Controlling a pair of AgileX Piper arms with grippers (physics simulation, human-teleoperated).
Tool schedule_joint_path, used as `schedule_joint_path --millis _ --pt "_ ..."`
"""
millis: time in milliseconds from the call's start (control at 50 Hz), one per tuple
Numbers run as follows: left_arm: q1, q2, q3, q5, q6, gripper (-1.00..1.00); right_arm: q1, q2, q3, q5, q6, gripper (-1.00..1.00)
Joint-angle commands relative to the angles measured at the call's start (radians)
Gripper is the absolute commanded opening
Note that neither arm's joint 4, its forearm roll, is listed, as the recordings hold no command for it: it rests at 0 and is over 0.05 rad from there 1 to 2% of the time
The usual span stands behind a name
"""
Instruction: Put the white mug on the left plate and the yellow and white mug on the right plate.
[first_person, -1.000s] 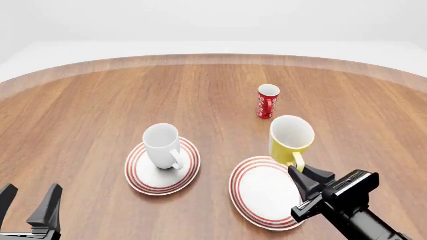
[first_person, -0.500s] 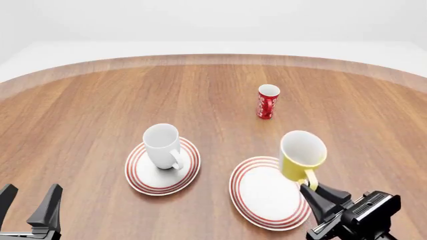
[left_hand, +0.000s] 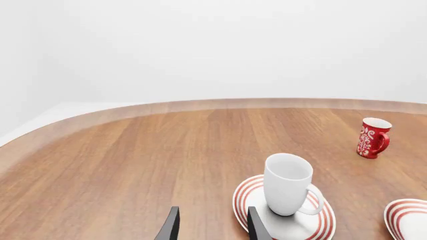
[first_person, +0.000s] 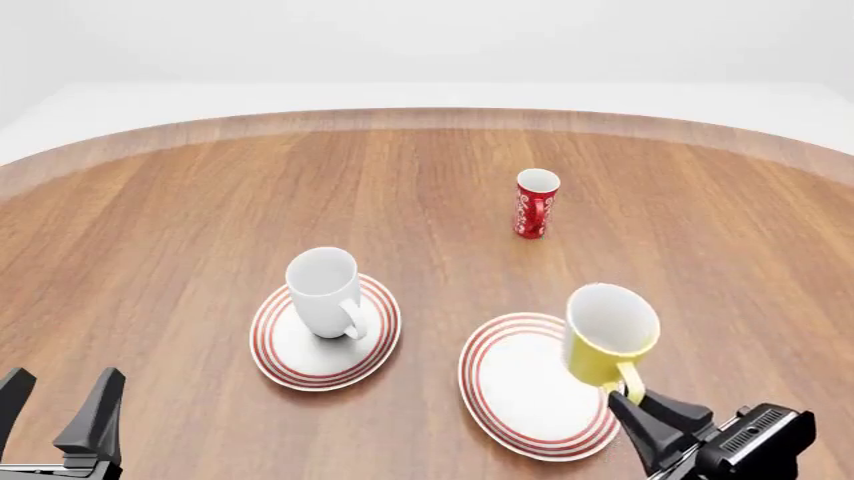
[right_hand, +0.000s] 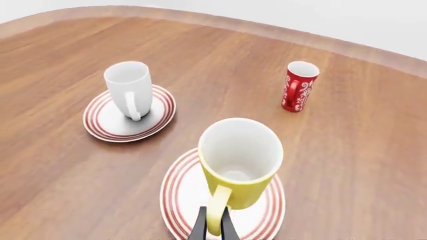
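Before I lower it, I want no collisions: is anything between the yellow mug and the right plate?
Nothing visible. The yellow and white mug, held by its handle in the right gripper, is over the bare right plate.

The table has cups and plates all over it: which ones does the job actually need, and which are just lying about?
Part of the job:
- white mug, standing on the left plate
- yellow and white mug, held by its handle in the right tool, over the right plate

Just lying about:
- red and white patterned cup, farther back on the table
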Motion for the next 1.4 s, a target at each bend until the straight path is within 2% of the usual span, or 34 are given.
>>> schedule_joint_path --millis 20,160,360,480,540,780,920,1040,1200,1400 --pt "0.0 0.0 0.0 0.0 0.0 1.0 0.021 0.05 0.0 -0.019 0.02 -1.0" --pt "0.0 0.0 0.0 0.0 0.0 1.0 0.033 0.057 0.0 -0.005 0.029 -1.0" --pt "0.0 0.0 0.0 0.0 0.0 1.0 0.044 0.225 0.0 -0.139 0.034 -1.0" --pt "0.0 0.0 0.0 0.0 0.0 1.0 0.042 0.252 0.0 -0.158 0.035 -1.0" --pt "0.0 0.0 0.0 0.0 0.0 1.0 0.047 0.333 0.0 -0.229 0.036 -1.0" --pt "0.0 0.0 0.0 0.0 0.0 1.0 0.052 0.55 0.0 -0.416 0.043 -1.0" --pt "0.0 0.0 0.0 0.0 0.0 1.0 0.048 0.648 0.0 -0.497 0.046 -1.0" --pt "0.0 0.0 0.0 0.0 0.0 1.0 0.047 0.652 0.0 -0.495 0.046 -1.0" --pt "0.0 0.0 0.0 0.0 0.0 1.0 0.045 0.751 0.0 -0.575 0.041 -1.0" --pt "0.0 0.0 0.0 0.0 0.0 1.0 0.045 0.739 0.0 -0.556 0.039 -1.0"
